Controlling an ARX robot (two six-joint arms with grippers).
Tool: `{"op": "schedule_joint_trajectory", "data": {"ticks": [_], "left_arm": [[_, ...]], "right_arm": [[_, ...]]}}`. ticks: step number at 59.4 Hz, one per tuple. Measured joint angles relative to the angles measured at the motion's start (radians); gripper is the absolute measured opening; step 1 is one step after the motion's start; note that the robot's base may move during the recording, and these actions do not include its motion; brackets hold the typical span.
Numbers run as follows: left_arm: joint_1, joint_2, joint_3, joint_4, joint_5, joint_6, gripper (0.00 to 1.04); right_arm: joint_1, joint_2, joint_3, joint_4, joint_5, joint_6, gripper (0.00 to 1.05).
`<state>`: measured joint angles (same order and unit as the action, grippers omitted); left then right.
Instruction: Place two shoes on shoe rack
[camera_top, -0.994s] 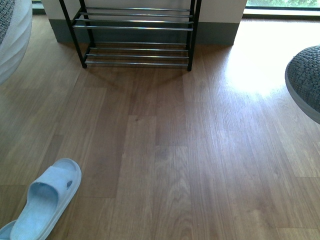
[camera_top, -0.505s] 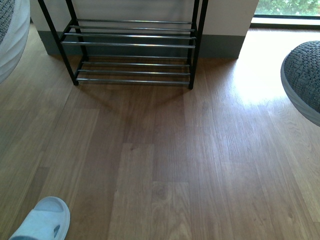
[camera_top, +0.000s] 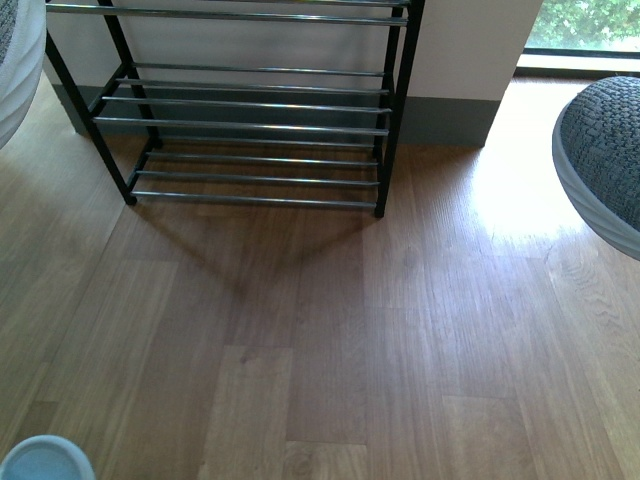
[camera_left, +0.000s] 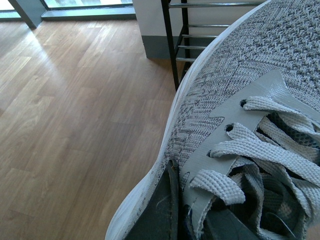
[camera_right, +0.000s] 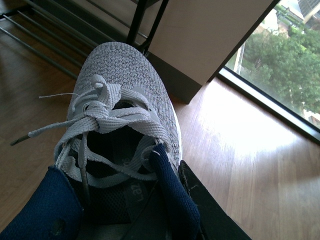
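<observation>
The shoe rack (camera_top: 250, 105), black-framed with chrome bars, stands against the wall ahead. Each gripper holds one grey knit sneaker off the floor. The left sneaker (camera_left: 240, 85) fills the left wrist view, and my left gripper (camera_left: 185, 210) is shut on its side by the laces. Only its white sole (camera_top: 15, 60) shows at the front view's left edge. The right sneaker (camera_right: 120, 80) points toward the rack's leg (camera_right: 145, 20). My right gripper (camera_right: 165, 200) is shut on its navy collar. In the front view it hangs at the right edge (camera_top: 605, 150).
A pale blue slide (camera_top: 45, 462) peeks in at the bottom left of the front view. Wooden floor (camera_top: 330, 330) stretches between me and the rack. A white wall with grey skirting (camera_top: 450, 115) is behind the rack, and a window (camera_top: 585, 25) is at the right.
The front view has closed in on the rack, which now looks larger and lower in the frame. The slide has slipped almost out of view at the bottom left. Both sneakers stay gripped.
</observation>
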<state>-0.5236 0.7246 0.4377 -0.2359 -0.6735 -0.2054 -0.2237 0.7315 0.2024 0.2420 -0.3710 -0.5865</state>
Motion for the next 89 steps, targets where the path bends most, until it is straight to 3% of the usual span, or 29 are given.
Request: {"op": "schedule_joint_trajectory", "data": {"ticks": [89], "left_arm": [[0.004, 0.001, 0.000, 0.000, -0.015, 0.000, 0.01]], "right_arm": [[0.002, 0.000, 0.000, 0.000, -0.016, 0.003, 0.01]]}}
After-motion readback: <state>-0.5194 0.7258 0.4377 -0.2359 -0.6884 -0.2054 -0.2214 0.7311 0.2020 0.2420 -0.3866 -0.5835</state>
